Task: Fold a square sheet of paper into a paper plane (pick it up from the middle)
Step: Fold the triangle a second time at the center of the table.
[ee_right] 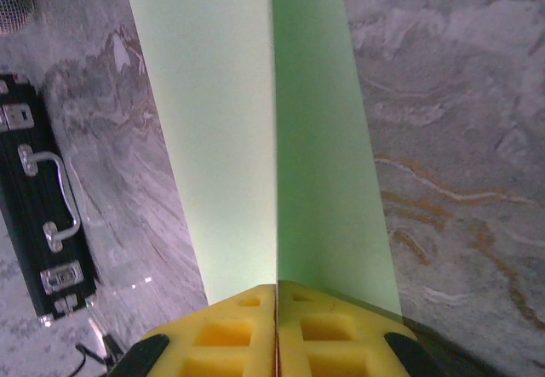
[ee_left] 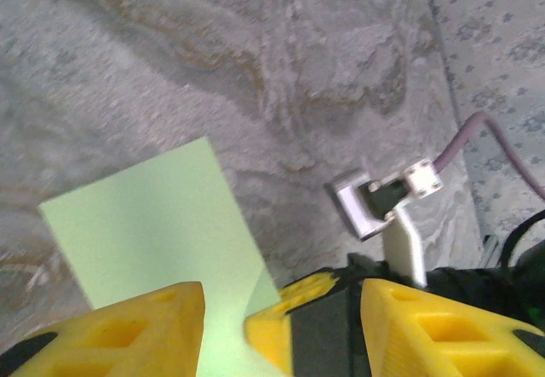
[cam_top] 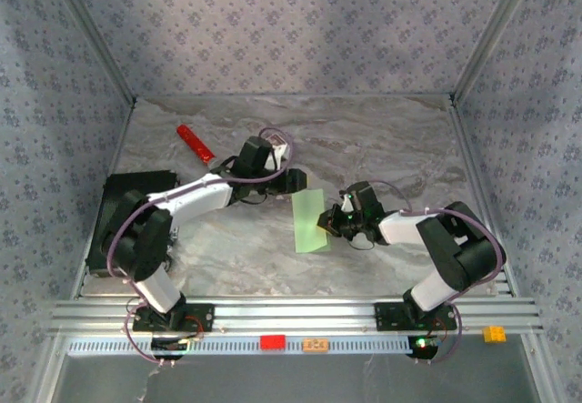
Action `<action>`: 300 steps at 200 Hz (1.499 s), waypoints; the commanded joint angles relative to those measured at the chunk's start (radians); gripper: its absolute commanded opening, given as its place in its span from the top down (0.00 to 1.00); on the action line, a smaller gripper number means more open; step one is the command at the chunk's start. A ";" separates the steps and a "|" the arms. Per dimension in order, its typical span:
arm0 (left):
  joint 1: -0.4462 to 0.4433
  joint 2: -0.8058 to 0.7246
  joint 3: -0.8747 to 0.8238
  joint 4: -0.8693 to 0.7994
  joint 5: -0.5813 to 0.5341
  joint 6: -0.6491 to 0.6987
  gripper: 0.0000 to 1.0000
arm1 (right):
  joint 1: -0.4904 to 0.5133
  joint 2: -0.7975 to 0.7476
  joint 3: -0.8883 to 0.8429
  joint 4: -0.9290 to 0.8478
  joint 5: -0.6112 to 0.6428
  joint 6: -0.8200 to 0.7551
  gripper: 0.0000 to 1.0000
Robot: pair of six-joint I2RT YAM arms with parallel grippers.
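The pale green square sheet of paper sits mid-table and looks like a narrow rectangle from above. My right gripper is shut on its right edge. In the right wrist view the yellow jaws meet on a straight crease, and the paper spreads away on both sides of it. My left gripper hangs just beyond the sheet's far end. Its yellow fingers stand apart in the left wrist view, open, with the paper below them. The right gripper's fingertip shows between them.
A black case lies at the table's left edge and is also in the right wrist view. A red cylinder rests at the back left. Patterned walls close in three sides. A metal rail runs along the front.
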 commanded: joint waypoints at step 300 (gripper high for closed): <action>-0.652 -0.127 -0.192 -0.060 -0.795 0.426 0.38 | -0.065 -0.023 0.057 -0.060 -0.144 -0.070 0.80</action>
